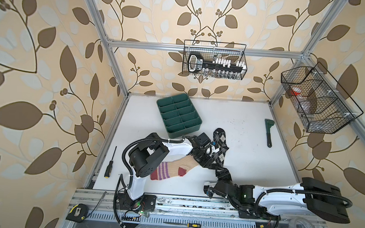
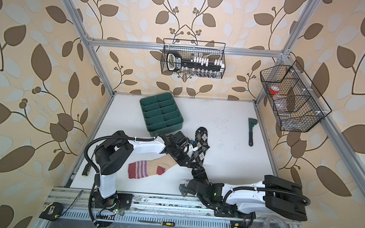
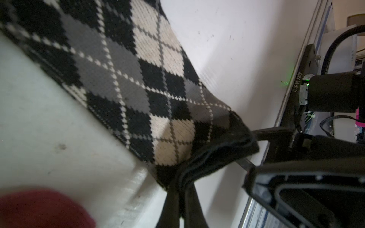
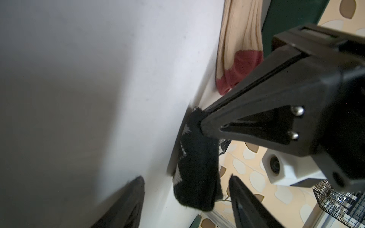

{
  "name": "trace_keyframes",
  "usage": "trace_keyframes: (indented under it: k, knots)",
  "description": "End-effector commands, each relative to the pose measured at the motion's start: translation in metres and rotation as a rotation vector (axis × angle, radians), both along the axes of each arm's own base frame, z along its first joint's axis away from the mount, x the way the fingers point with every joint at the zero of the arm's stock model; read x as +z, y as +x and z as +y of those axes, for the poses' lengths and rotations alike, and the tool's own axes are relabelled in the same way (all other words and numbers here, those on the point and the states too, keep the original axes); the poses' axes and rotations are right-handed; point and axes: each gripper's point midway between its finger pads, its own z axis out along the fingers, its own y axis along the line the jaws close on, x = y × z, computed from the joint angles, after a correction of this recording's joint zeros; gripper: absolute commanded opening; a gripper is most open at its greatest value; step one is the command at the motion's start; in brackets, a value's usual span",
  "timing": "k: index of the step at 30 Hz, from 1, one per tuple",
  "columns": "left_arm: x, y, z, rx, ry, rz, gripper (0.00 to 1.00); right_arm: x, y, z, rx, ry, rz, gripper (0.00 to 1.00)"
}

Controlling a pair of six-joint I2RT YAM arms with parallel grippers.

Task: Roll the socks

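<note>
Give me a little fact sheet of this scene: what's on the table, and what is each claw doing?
Table: white
Argyle sock: stretched out, cuff pinched
Beige sock: lying flat beside it, partly under the left arm
Left gripper: shut on the argyle sock's cuff
Right gripper: open, fingers either side of that cuff, not gripping
Tray: green, compartments empty, at the back
Rolling: neither sock rolled yet
</note>
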Motion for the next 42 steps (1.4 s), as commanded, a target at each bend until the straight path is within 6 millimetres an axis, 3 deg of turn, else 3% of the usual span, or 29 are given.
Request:
trace_keyframes:
  k: [1,7,14,21,30,35,42]
  knots:
    - [0.011,-0.005,-0.001,-0.018,-0.032,0.004,0.00,-0.021,-0.007,-0.002,0.043,-0.030,0.097,0.71]
    - [0.010,-0.003,0.002,-0.012,-0.015,-0.013,0.00,-0.029,0.006,-0.010,-0.012,0.008,0.182,0.74]
    - [0.015,-0.003,0.004,-0.006,-0.016,-0.027,0.00,-0.049,-0.006,-0.011,0.001,0.015,0.373,0.69]
    - [0.022,-0.001,0.004,-0.002,-0.022,-0.044,0.00,-0.049,0.001,-0.011,-0.054,0.075,0.438,0.64]
    - [0.027,-0.002,0.008,0.001,-0.027,-0.060,0.00,-0.047,0.008,-0.016,-0.131,0.146,0.510,0.67]
    - [0.026,-0.005,0.013,0.001,-0.014,-0.069,0.00,-0.043,0.008,-0.019,-0.151,0.141,0.536,0.48]
    - [0.026,-0.004,0.014,0.009,-0.010,-0.074,0.00,-0.040,-0.007,-0.027,-0.158,0.123,0.609,0.29]
